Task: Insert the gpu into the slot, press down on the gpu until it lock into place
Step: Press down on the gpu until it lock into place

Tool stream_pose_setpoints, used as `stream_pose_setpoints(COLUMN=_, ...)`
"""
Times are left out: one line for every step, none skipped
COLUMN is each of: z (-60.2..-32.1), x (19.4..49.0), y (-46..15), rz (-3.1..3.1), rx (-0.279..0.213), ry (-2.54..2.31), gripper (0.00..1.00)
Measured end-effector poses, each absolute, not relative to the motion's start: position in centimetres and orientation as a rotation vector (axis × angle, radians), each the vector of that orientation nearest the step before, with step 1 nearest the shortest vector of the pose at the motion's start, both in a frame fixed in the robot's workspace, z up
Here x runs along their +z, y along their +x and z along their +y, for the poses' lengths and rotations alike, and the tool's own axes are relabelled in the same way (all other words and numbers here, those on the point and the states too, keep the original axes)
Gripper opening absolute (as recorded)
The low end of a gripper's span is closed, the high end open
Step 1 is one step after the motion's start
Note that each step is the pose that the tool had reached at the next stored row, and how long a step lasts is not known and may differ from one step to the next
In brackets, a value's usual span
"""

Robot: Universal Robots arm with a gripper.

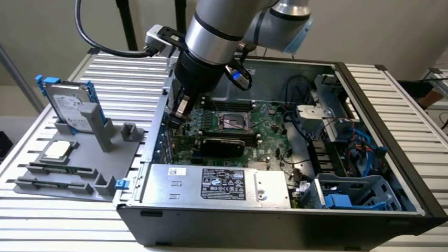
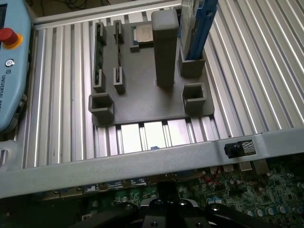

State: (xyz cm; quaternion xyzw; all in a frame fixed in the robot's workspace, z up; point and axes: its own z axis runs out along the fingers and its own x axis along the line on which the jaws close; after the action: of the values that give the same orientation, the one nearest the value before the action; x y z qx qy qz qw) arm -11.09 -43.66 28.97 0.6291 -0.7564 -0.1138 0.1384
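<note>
On ribbed metal table [image 1: 392,100], open computer case [image 1: 364,210] (pincer [image 1: 180,107] state unclear), gpu [image 1: 222,144] seated.

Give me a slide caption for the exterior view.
Robot arm reaching into an open computer case, gripper above the motherboard, with the gpu lying on the board.

From my wrist camera I look across the case's grey metal edge [image 2: 142,164] onto a ribbed aluminium table [image 2: 256,71]. A grey parts fixture [image 2: 142,102] sits there — a tall grey post [image 2: 165,47] upright at its middle, square sockets [image 2: 100,105] at the corners, a processor chip [image 2: 143,34] lying flat beyond. Blue drive rails [image 2: 202,26] stand in one holder. A teach pendant [image 2: 12,66] with a red stop button [image 2: 8,36] lies beside the fixture. Green motherboard [image 2: 256,190] shows inside the case — the gripper's black body [image 2: 166,211] sits above it.
</note>
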Motion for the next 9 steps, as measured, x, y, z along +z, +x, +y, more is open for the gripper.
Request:
stream_pose_setpoints(z=-43.66, x=28.97, y=-11.09, rz=-2.187, rx=-0.327, ry=1.818, gripper=0.11)
stream_pose_setpoints(z=-43.67, x=28.96, y=-11.09, rz=-2.188, rx=-0.325, ry=1.817, gripper=0.11)
stream_pose_setpoints(z=-43.67, x=28.96, y=-11.10, rz=-2.188, rx=-0.323, ry=1.817, gripper=0.11)
stream_pose_setpoints(z=-43.67, x=28.95, y=-11.10, rz=-2.189, rx=-0.321, ry=1.817, gripper=0.11)
stream_pose_setpoints(z=-43.67, x=28.92, y=-11.10, rz=-2.190, rx=-0.319, ry=1.818, gripper=0.11)
stream_pose_setpoints(z=-43.66, x=28.88, y=-11.10, rz=-2.192, rx=-0.318, ry=1.818, gripper=0.11)
stream_pose_setpoints(z=-43.66, x=28.86, y=-11.10, rz=-2.193, rx=-0.317, ry=1.819, gripper=0.11)
stream_pose_setpoints(z=-43.66, x=28.86, y=-11.10, rz=-2.194, rx=-0.317, ry=1.819, gripper=0.11)
stream_pose_setpoints(z=-43.66, x=28.86, y=-11.10, rz=-2.194, rx=-0.317, ry=1.818, gripper=0.11)
